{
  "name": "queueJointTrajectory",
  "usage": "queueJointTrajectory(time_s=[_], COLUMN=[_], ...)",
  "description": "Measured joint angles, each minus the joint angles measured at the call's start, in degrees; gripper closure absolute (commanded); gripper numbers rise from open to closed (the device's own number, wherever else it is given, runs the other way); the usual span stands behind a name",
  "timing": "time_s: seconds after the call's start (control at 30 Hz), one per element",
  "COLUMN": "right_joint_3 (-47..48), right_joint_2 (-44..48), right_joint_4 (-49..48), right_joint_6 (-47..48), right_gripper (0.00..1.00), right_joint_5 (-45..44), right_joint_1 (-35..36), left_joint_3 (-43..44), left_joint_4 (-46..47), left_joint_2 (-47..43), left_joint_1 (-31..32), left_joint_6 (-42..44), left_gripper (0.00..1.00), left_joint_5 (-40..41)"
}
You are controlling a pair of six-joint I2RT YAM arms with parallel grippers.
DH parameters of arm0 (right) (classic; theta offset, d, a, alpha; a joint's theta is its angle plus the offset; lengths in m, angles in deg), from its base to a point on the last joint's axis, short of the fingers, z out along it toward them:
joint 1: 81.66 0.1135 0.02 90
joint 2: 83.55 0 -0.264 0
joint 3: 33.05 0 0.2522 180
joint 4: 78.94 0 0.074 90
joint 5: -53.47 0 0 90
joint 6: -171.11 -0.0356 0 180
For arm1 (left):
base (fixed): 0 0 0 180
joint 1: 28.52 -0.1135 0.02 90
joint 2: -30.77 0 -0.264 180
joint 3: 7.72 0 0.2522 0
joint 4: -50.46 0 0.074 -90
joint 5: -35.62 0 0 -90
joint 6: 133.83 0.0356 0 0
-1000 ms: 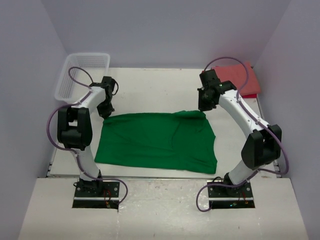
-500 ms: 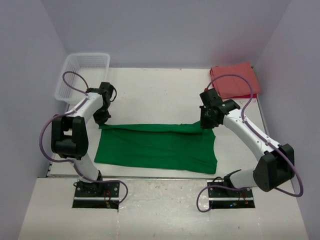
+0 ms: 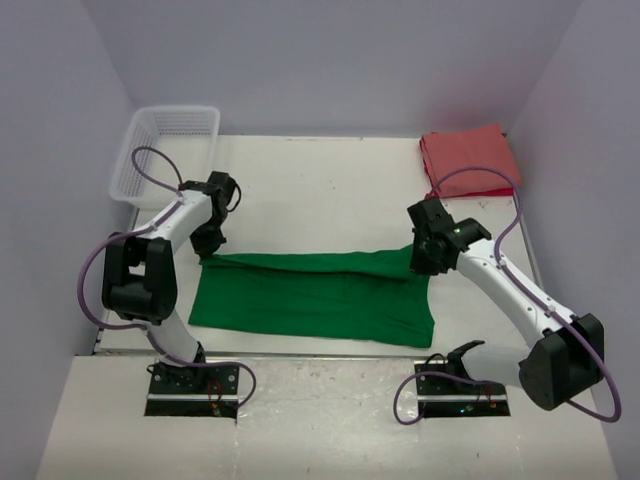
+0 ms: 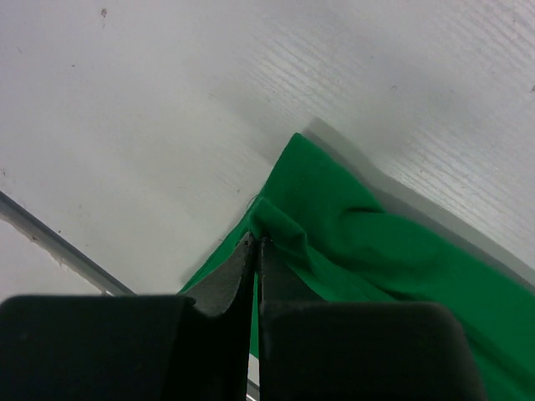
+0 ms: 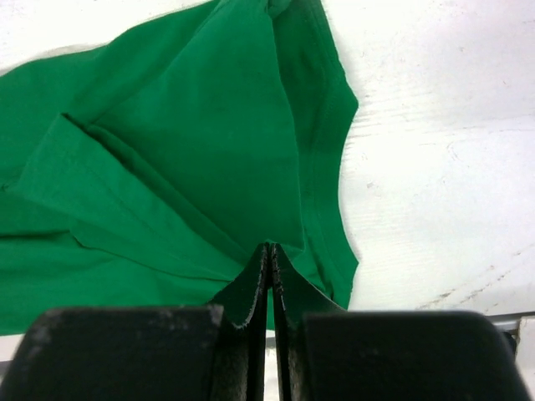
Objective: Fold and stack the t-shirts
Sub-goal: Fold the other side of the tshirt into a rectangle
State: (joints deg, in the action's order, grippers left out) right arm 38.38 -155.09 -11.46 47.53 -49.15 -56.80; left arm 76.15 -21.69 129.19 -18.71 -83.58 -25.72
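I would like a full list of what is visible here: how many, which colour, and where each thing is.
green shirt: one, green, near middle of the table
red shirt: one, salmon-red, folded, far right corner
basket: one, white mesh, far left corner
table: one, white, under everything
cables: two, purple, one looping along each arm
left arm: one, white and black, near left; left fingers shut on the green shirt's far left corner
right arm: one, white and black, near right; right fingers shut on its far right corner
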Motion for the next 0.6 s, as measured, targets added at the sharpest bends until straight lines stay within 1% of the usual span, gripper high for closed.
queueJointTrajectory(time_s=[0.2, 0.37, 0.6], right_joint_3=[-2.7, -3.0, -3.0], right_joint_2=[3.3, 3.7, 3.6], right_joint_4=[1.0, 2.2, 2.4], right_joint_6=[-1.1, -1.6, -1.9], right_gripper=[1.00, 1.00, 1.00], right_joint_5=[-0.3, -0.2, 0.1], right_joint_1=[0.0, 0.7, 1.8], left_joint_3=[-1.7, -2.5, -2.8], left_joint_4=[-1.5, -3.1, -2.9], left_joint_2=[-0.7, -0.6, 0.4], left_joint_1=[0.2, 0.9, 1.3], left_joint_6=[-1.8, -3.2, -3.1], left_gripper=[1.00, 1.00, 1.00], left_joint_5=[1.4, 2.4, 2.7])
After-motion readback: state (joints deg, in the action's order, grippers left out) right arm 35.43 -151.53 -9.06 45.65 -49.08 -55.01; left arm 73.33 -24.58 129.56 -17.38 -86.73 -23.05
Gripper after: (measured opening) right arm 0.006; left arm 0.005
